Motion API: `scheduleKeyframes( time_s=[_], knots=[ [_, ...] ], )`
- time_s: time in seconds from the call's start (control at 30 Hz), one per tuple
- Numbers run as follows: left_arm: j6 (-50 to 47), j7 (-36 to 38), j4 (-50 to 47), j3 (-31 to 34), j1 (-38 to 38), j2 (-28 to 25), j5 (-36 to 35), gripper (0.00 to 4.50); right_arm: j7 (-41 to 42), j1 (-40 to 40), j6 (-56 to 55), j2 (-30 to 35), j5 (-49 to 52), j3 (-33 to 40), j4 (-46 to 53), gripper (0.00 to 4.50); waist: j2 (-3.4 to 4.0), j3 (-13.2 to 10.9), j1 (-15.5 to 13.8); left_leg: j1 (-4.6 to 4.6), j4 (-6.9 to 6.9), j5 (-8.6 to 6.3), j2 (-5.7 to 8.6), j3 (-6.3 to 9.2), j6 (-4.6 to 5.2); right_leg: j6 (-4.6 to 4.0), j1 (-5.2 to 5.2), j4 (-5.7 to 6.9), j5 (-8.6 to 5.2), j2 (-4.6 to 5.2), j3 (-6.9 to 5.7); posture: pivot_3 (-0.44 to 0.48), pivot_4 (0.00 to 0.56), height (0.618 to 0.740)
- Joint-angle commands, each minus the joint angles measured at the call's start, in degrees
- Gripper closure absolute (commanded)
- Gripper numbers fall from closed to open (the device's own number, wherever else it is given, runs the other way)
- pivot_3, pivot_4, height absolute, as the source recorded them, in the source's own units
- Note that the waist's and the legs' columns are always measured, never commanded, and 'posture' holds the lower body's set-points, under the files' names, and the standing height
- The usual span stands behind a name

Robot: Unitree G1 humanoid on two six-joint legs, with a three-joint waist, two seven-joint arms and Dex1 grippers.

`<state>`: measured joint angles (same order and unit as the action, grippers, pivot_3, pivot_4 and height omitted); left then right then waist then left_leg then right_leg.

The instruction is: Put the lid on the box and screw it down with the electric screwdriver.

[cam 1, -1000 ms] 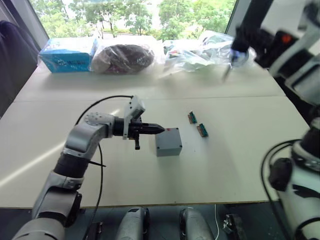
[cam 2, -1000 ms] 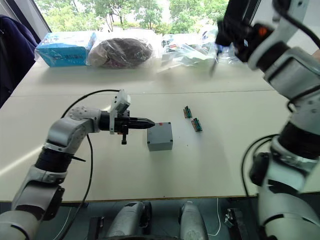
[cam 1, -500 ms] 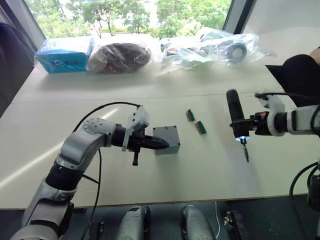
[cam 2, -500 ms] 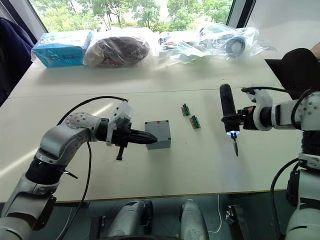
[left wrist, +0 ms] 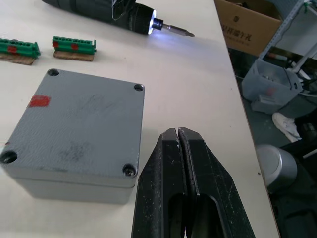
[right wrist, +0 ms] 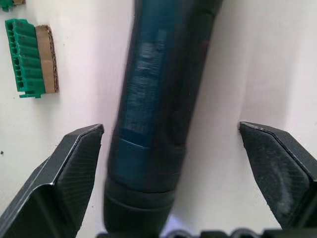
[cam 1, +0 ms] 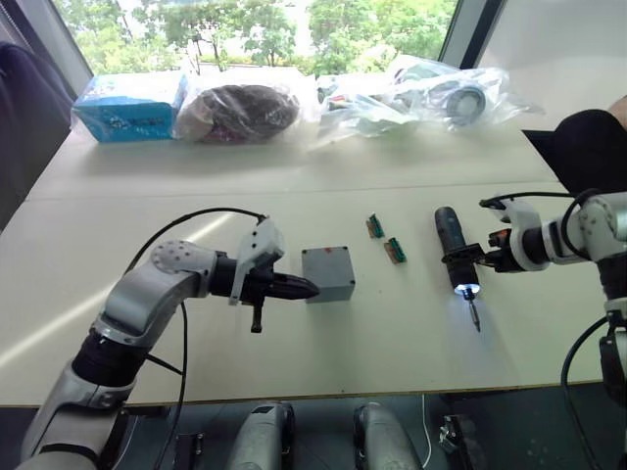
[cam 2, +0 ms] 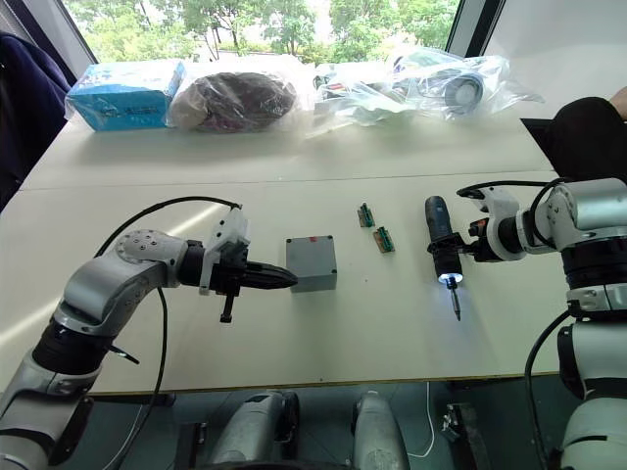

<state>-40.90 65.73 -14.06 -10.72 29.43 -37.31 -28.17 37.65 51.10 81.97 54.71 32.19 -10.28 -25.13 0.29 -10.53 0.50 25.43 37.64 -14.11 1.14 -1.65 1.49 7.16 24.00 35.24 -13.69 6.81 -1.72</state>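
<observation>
The grey box (cam 1: 328,284) stands mid-table with the lid (left wrist: 79,124) sitting flat on top, screw heads at its corners and a red mark near one edge. My left gripper (cam 1: 309,288) is shut with nothing in it, its tip just beside the box's left side. The black electric screwdriver (cam 1: 453,253) lies to the right of the box, its tip light on and its bit (cam 1: 475,315) pointing toward the table's near edge. My right gripper (right wrist: 171,129) is open, with the screwdriver body between its fingers (right wrist: 74,163) and a gap on each side.
Two small green parts (cam 1: 375,227) (cam 1: 396,251) lie between box and screwdriver. A blue pack (cam 1: 127,106), a dark bag (cam 1: 240,110) and clear plastic bags (cam 1: 431,93) line the far edge. A person's dark sleeve (cam 1: 588,147) rests at the right.
My right arm has brought the screwdriver down from above the table to the tabletop, and its fingers now stand apart from it. The left gripper drew back slightly to the left.
</observation>
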Motion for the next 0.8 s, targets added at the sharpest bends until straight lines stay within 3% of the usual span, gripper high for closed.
scheduleKeyframes(
  time_s=[0.03,0.27,0.37,0.47,0.6,0.8],
  knots=[
    [1.4,-1.6,3.4,4.5,2.4,-0.8,-0.2,4.50,2.2,1.7,-3.0,2.5,-1.8,2.4,4.4,0.04,0.00,0.0,0.0,0.00,0.03,0.00,0.00,0.00,0.00,0.00,-0.01,0.01,0.00,0.00,0.00,0.000,0.150,0.740],
    [4.1,-4.0,11.7,7.1,5.6,-1.6,2.2,4.50,8.0,-1.3,-4.7,4.1,4.7,10.0,27.6,0.04,-0.02,0.0,0.1,0.01,0.08,0.00,-0.02,0.02,0.00,0.04,0.06,0.17,0.00,-0.01,-0.01,0.000,0.150,0.740],
    [7.8,-6.0,14.8,3.4,5.6,-0.4,7.2,4.50,8.6,-9.3,-6.3,1.0,8.9,12.2,41.3,0.04,-0.14,0.1,0.0,-0.02,0.11,0.00,-0.04,0.06,0.00,0.04,-0.01,0.16,0.00,-0.03,-0.04,0.000,0.150,0.740],
    [9.6,-9.4,16.9,-2.6,5.1,0.9,14.2,4.50,6.5,-19.7,-13.4,-1.8,5.7,7.4,51.6,0.04,-0.18,0.1,-0.4,-0.06,0.25,-0.01,-0.03,0.15,0.01,0.04,-0.22,0.15,0.00,-0.03,-0.12,0.000,0.150,0.740],
    [8.8,-8.9,14.4,-4.5,3.3,2.8,14.4,4.50,0.5,-27.8,-21.8,-6.8,-2.2,0.8,53.6,0.04,-0.26,0.1,-1.0,-0.05,0.46,-0.04,0.02,0.13,0.04,0.07,-0.32,0.12,0.03,0.01,-0.06,0.000,0.150,0.740],
    [8.6,-7.5,13.7,-5.7,3.8,4.0,14.4,4.50,-1.3,-30.1,-26.6,-12.5,-4.3,-1.4,54.2,0.04,-0.28,0.1,-1.2,-0.12,0.56,-0.02,0.00,0.18,0.01,0.06,-0.34,0.23,0.04,-0.01,-0.04,0.000,0.150,0.740]
  ],
)
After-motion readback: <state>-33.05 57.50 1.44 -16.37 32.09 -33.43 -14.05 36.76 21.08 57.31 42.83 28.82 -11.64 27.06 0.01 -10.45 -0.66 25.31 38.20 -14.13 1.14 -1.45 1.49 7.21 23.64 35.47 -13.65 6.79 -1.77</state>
